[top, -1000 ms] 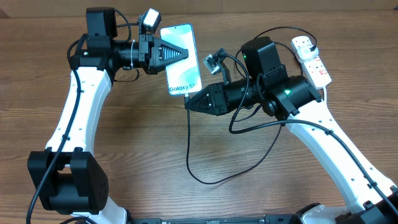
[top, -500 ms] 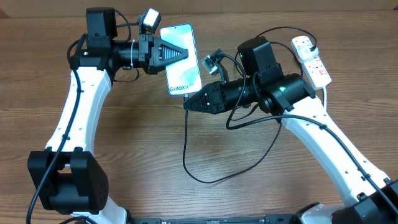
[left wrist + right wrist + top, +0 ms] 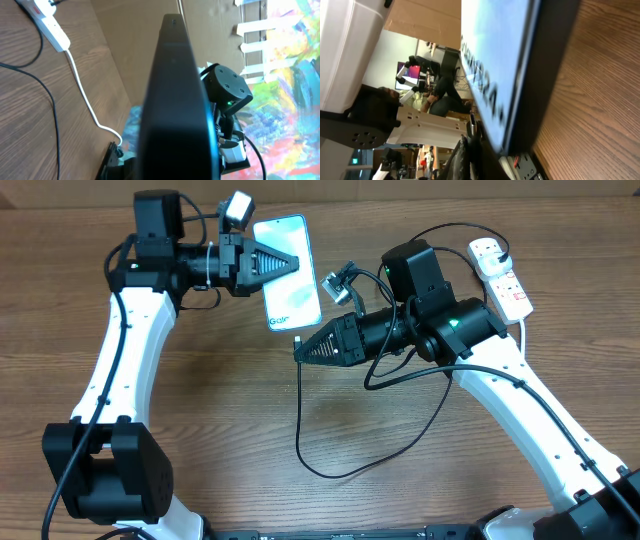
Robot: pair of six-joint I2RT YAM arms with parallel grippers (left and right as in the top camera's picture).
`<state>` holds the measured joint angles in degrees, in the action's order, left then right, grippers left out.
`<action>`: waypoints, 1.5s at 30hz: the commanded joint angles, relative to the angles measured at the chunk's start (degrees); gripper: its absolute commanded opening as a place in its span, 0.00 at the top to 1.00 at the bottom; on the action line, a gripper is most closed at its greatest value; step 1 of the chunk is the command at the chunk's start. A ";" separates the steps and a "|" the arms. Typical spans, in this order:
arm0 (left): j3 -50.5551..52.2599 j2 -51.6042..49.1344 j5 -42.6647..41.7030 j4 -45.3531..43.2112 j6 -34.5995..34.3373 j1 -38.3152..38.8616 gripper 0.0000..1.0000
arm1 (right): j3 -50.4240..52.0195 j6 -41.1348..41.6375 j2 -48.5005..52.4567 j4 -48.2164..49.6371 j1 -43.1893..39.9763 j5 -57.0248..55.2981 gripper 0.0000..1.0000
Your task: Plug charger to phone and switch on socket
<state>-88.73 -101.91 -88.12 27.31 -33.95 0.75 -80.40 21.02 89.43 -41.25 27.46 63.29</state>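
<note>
The left gripper (image 3: 295, 263) is clamped on the phone (image 3: 298, 302), a slim rectangular smartphone with a black frame and a light blue screen. It grips the phone from the left side, over the far part of the brown wooden table (image 3: 220, 430), a little left of centre. Dark lettering shows at the phone's near end. Through the left wrist camera the phone (image 3: 175, 100) is a dark, edge-on slab filling the middle; it is held up in the air, clear of the wood. The right gripper (image 3: 299, 352) sits just near of that lettered end, its fingers pinched narrow on the charger (image 3: 301, 410), a long thin black cable, right behind its small connector tip (image 3: 297, 339). The tip points at the phone's near edge and lies just beside it — whether it touches or has entered the port is too small to tell. From the gripper the cable runs toward the near side, loops right and climbs back toward the right arm. The socket (image 3: 508, 285), a white elongated power strip with red markings, lies at the far right, well apart from the phone, with a black plug (image 3: 497, 252) at its far outlet.
</note>
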 commanded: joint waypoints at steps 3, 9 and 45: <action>-0.35 0.02 -2.58 0.22 1.18 -0.72 0.96 | -1.07 0.22 0.17 0.20 -0.22 1.79 0.96; -0.35 0.02 -2.56 1.20 1.22 -0.61 0.96 | -1.07 0.22 0.17 0.55 -0.22 1.79 0.96; -0.35 0.02 -2.58 1.20 1.79 1.53 0.96 | -1.07 0.22 0.20 1.31 -0.24 -1.95 0.96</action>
<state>-88.73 -101.91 -88.14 28.69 -33.91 2.24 -80.40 21.02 89.43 -39.79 27.46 63.70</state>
